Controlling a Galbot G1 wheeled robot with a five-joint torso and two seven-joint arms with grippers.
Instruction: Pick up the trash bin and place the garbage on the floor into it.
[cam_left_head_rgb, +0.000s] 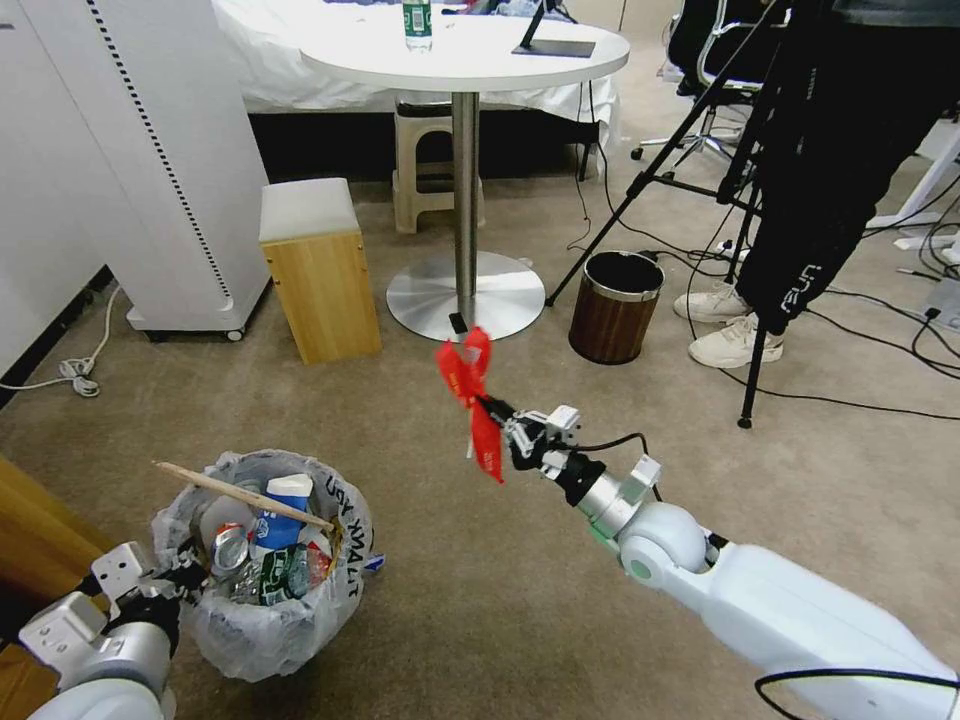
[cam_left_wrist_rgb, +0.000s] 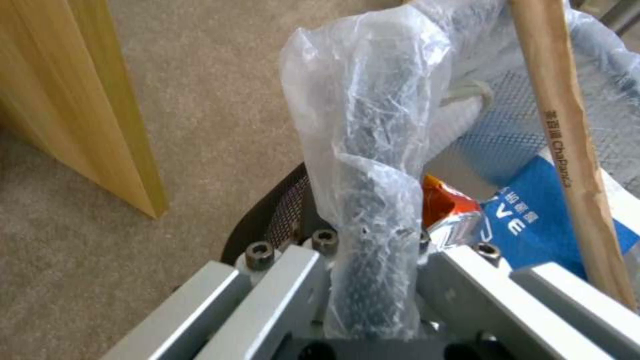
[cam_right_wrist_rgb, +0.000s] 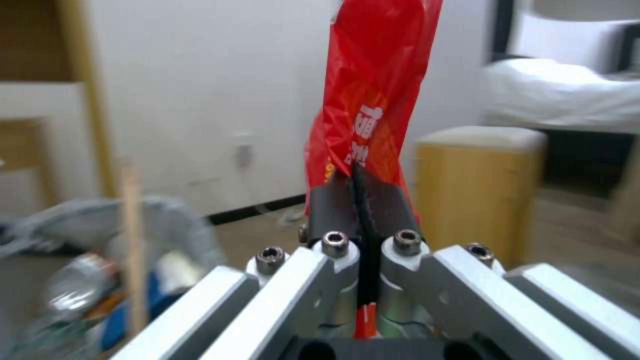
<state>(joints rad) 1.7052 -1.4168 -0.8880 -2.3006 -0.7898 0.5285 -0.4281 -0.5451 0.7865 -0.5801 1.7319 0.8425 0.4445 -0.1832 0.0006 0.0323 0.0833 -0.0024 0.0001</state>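
So I've got the left tool (cam_left_head_rgb: 165, 590) clenched on the rim of the small round black mesh bin (cam_left_head_rgb: 265, 565) lined with a crinkly clear plastic bag printed with black letters — in the left wrist view its fingers (cam_left_wrist_rgb: 280, 295) are pinching the bag-wrapped rim (cam_left_wrist_rgb: 373, 210) between them. The bin sits on the beige-brown short-pile carpet (cam_left_head_rgb: 480, 620) and is already stuffed: a blue-and-white paper cup (cam_left_head_rgb: 283, 510), a crushed can (cam_left_head_rgb: 230, 548), some green and red wrappers, and a long wooden stick (cam_left_head_rgb: 240, 494) lying across the top, poking out past the rim.

The right tool (cam_left_head_rgb: 497, 409) is up in the air, well off to the right of the bin and clear of the carpet, fingers (cam_right_wrist_rgb: 333, 207) squeezed tight on a crumpled red plastic snack bag (cam_left_head_rgb: 472, 398) — the bag sticks out above and hangs below the grip.

Farther back from the bin, there's a brown wood-grain bin with a metal rim (cam_left_head_rgb: 615, 305) beside the round white desk's (cam_left_head_rgb: 465, 50) steel base.
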